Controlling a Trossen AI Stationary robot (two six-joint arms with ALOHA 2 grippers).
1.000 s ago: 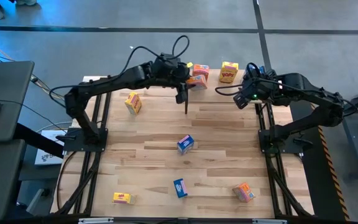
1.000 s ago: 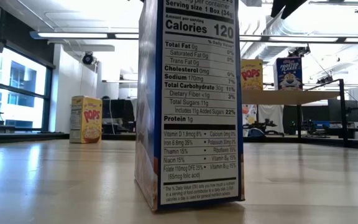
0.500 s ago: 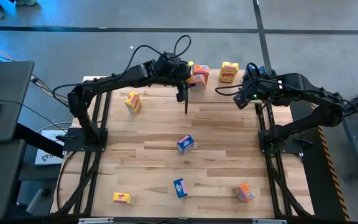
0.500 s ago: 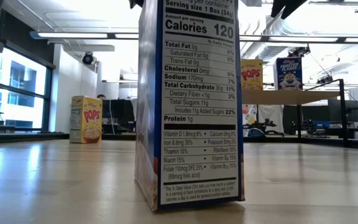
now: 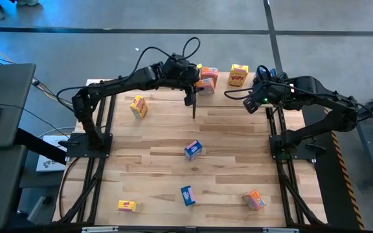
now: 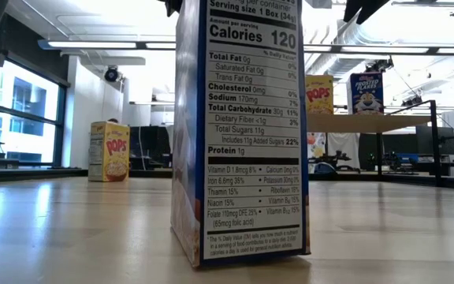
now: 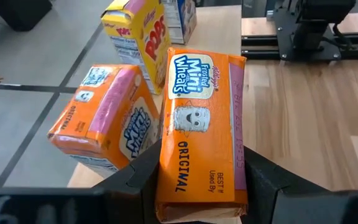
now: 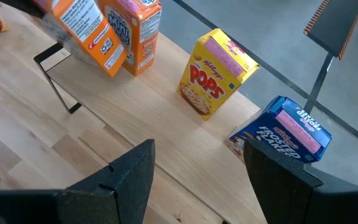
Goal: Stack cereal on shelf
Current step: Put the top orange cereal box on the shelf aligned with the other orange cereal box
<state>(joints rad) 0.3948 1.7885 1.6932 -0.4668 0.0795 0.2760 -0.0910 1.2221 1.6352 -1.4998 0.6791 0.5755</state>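
Looking past the left gripper [image 7: 197,186], we see its two dark fingers [image 7: 143,180] clamped on the long sides of an orange Mini-Wheats box [image 7: 201,134], which lies lengthwise between them with its printed front facing up. In the high view this gripper [image 5: 190,90] hangs at the far edge of the table, over the shelf [image 5: 220,87]. A second orange box [image 7: 104,118] stands on the shelf just beside the held one; whether the two touch, we cannot tell. A yellow Pops box [image 8: 217,71] and a blue Frosted Flakes box [image 8: 284,134] also stand on the shelf, farther along. Our right gripper [image 8: 194,174] waits near that end of the shelf with its fingers spread and nothing between them.
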